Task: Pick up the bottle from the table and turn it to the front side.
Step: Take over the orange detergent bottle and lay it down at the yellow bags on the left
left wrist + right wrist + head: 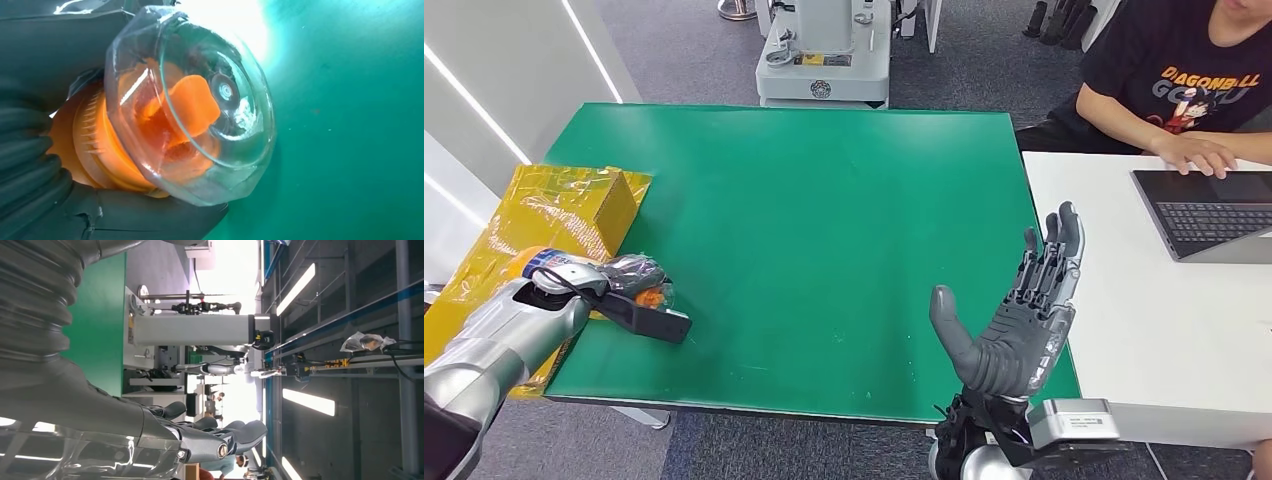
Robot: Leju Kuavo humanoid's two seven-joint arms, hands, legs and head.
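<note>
The right hand (1014,325) is raised with fingers (1052,250) spread, holding nothing. The left hand (619,285) grips the bottle (559,268), its clear cap (200,100) just beyond the fingers, above the green surface (824,220).

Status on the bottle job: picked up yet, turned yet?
Done: the left hand grips the orange bottle with the clear domed cap at the green table's left edge. In hand: whether it is lifted is unclear. Left: turning it front-side. The right hand is raised, open, empty.
</note>
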